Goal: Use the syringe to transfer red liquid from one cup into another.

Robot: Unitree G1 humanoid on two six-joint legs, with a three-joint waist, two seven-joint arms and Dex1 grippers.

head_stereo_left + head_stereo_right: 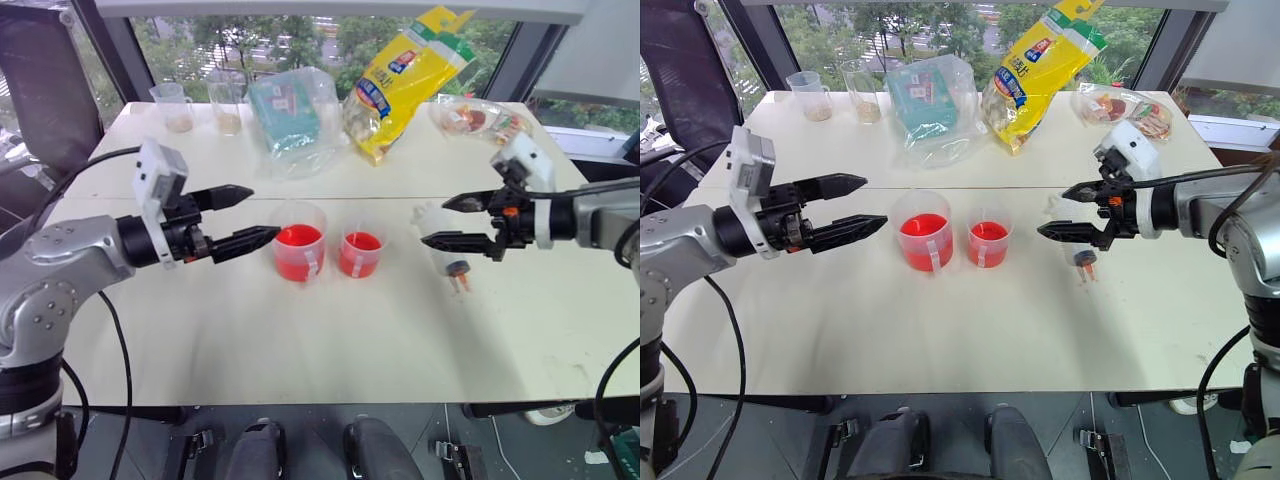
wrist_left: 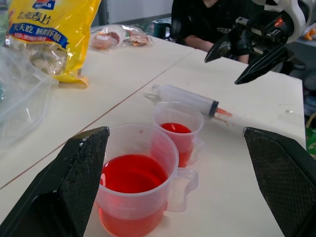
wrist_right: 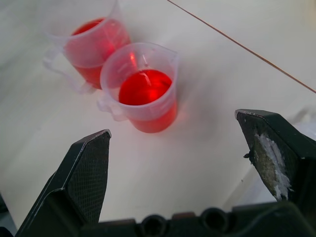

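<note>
Syringe (image 1: 445,243) lies just under wide-open right gripper (image 1: 457,221); light, stiff, slick, likely rolls; grab mid-barrel. Left gripper (image 1: 247,215) open, empty.

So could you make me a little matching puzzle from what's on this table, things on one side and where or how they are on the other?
Things:
1. syringe
2. wide cup
3. small cup
4. yellow bag

Places or states:
A. leaning at the back of the table
B. lying on its side under the right gripper
C. nearest the open left gripper, red liquid inside
D. between the other cup and the syringe, red liquid inside

Pairs: 1-B, 2-C, 3-D, 4-A
</note>
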